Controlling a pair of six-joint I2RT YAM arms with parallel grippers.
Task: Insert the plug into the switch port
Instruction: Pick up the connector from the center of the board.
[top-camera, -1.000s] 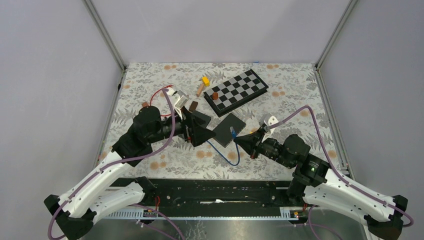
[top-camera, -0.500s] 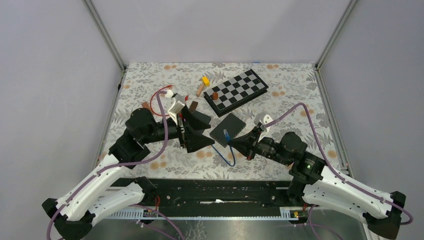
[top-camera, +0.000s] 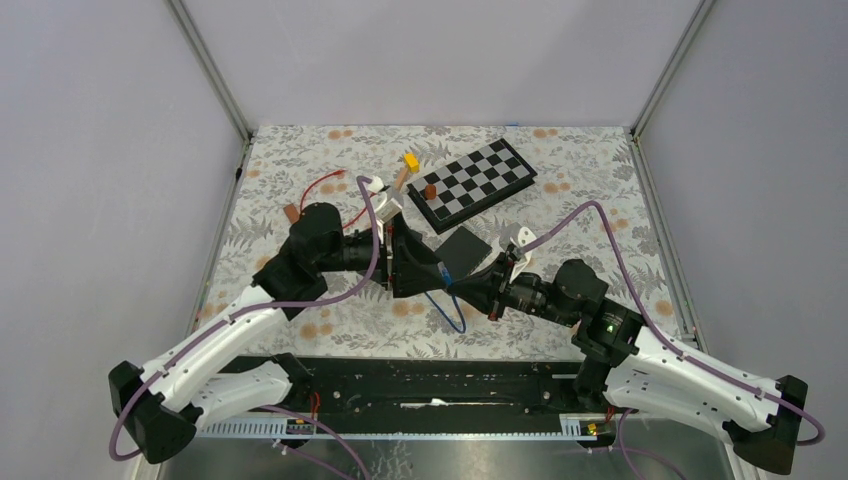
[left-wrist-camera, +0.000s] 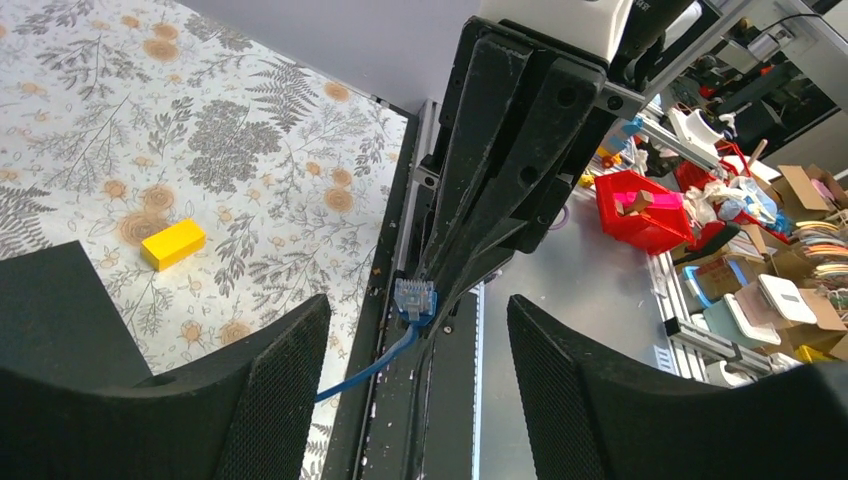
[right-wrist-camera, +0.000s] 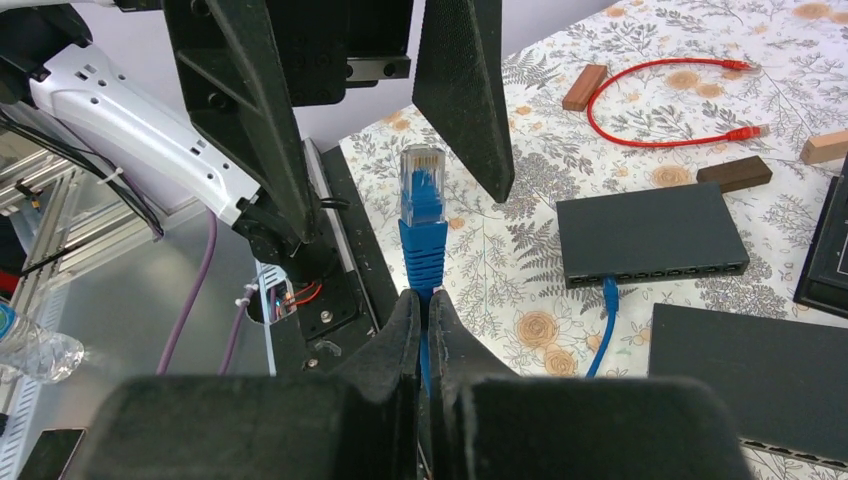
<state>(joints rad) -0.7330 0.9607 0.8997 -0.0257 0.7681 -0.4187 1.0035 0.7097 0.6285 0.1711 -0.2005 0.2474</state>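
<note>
The blue RJ45 plug (right-wrist-camera: 422, 175) is held off the table (right-wrist-camera: 700, 60), clamped at its boot by the closed right gripper (right-wrist-camera: 425, 300). The left gripper (left-wrist-camera: 417, 305) is open, with one finger on each side of the plug, not touching it. The network switch (right-wrist-camera: 650, 235) lies beyond on the table, with a blue cable (right-wrist-camera: 605, 300) in one port.

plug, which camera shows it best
Right wrist: the plug stands big and sharp, held in the right gripper. Left wrist shows it small, at that gripper's tip; top external gives only a blue speck.
</note>
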